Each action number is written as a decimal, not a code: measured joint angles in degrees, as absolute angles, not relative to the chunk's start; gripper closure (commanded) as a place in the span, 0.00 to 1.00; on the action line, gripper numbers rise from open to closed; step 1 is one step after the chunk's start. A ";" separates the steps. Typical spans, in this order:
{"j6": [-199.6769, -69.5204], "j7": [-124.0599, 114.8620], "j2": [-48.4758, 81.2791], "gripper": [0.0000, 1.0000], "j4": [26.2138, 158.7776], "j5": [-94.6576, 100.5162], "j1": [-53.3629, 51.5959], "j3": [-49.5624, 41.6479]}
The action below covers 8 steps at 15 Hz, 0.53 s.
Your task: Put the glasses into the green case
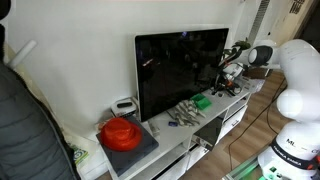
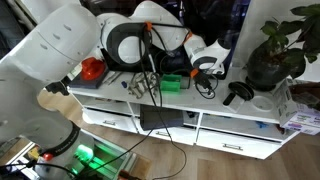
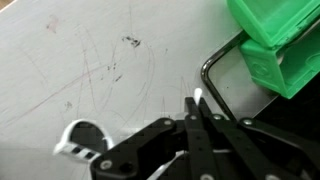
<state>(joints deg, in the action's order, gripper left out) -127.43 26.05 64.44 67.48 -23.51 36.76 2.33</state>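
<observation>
The green case (image 3: 276, 42) lies open at the top right of the wrist view, on the white cabinet top. It also shows in both exterior views (image 1: 201, 101) (image 2: 172, 84). My gripper (image 3: 197, 102) has its fingers pressed together on a thin white piece that sticks out at the tips. A white rounded part of the glasses (image 3: 80, 140) hangs below the fingers at the lower left. In an exterior view the gripper (image 1: 232, 74) hovers above the cabinet, to the side of the case. Most of the glasses are hidden by the fingers.
The TV's black bent metal foot lies beside the case. The large TV (image 1: 182, 68) stands behind it. A red round object (image 1: 121, 131) sits at the cabinet's far end. Small grey clutter (image 1: 183, 113) lies near the case, and a potted plant (image 2: 280, 50) stands at one end.
</observation>
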 measured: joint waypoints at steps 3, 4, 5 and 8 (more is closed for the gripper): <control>-126.74 25.99 63.75 0.99 66.90 -23.51 36.70 1.88; -126.22 25.99 63.22 0.99 66.92 -23.46 36.65 1.66; -125.39 25.99 62.41 0.99 67.14 -23.35 36.57 1.33; -121.30 26.21 59.21 0.99 68.94 -21.16 36.26 0.03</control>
